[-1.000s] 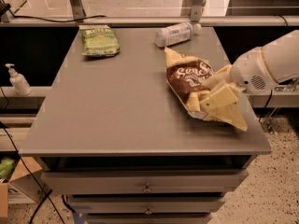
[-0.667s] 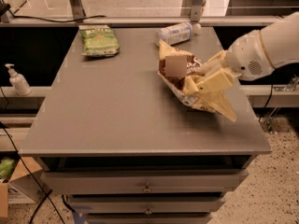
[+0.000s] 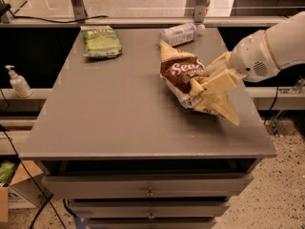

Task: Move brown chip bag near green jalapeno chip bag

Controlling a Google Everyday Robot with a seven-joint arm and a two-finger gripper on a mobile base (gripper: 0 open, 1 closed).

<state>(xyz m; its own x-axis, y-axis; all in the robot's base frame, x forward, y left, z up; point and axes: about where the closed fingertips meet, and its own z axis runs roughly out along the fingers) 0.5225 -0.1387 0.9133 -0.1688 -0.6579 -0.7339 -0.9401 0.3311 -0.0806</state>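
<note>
The brown chip bag (image 3: pixel 183 73), dark brown with white "Sea Salt" script and cream ends, is tilted and lifted off the grey table (image 3: pixel 124 113) at the right of centre. My gripper (image 3: pixel 205 82) comes in from the right and is shut on the bag's right side, its cream fingers (image 3: pixel 217 87) pinching the bag. The green jalapeno chip bag (image 3: pixel 101 42) lies flat at the table's far left corner, well apart from the brown bag.
A clear plastic bottle (image 3: pixel 180 34) lies on its side at the table's far edge, just behind the brown bag. A hand-sanitiser pump bottle (image 3: pixel 18 82) stands on a ledge left of the table. Drawers (image 3: pixel 150 187) sit below the front edge.
My gripper has carried the brown chip bag up and to the left, away from the table's right edge. The green bag and the bottle have not moved.
</note>
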